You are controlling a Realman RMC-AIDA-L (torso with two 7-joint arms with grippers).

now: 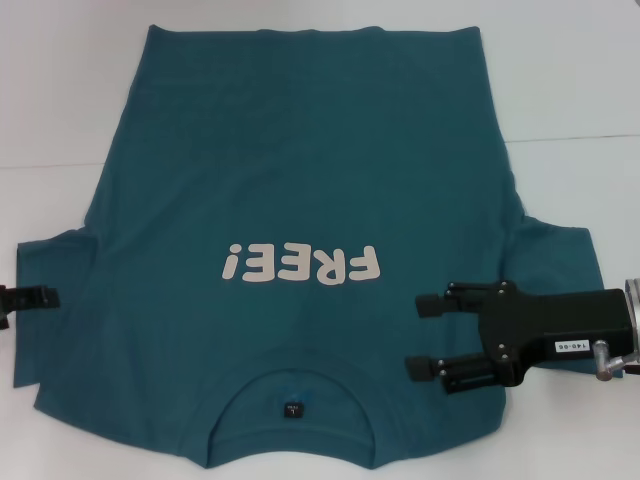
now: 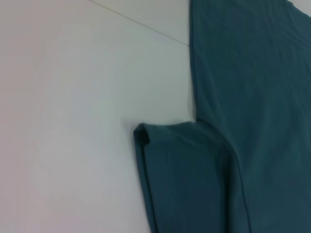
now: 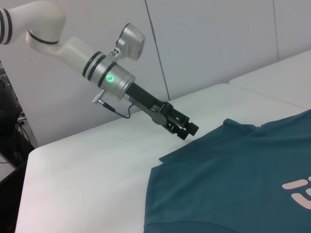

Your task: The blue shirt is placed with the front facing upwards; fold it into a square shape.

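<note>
The blue shirt (image 1: pixel 300 170) lies spread flat on the white table, front up. Its white "FREE!" lettering (image 1: pixel 300 265) reads upside down, and the round collar with a dark tag (image 1: pixel 292 409) is at the near edge. My right gripper (image 1: pixel 415 337) hovers over the shirt's right shoulder, open, fingers pointing toward the collar, with nothing between them. My left gripper (image 1: pixel 30 297) is at the outer edge of the left sleeve (image 1: pixel 50 260); the right wrist view shows the left gripper (image 3: pixel 187 128) just above that sleeve's corner. The left wrist view shows the sleeve (image 2: pixel 180 170) beside the shirt body (image 2: pixel 243 97).
The white table (image 1: pixel 60 100) surrounds the shirt, with a seam line (image 1: pixel 570 135) running across it. The right sleeve (image 1: pixel 560 250) lies partly under my right gripper's black body. Bare table lies left of the shirt (image 2: pixel 73 121).
</note>
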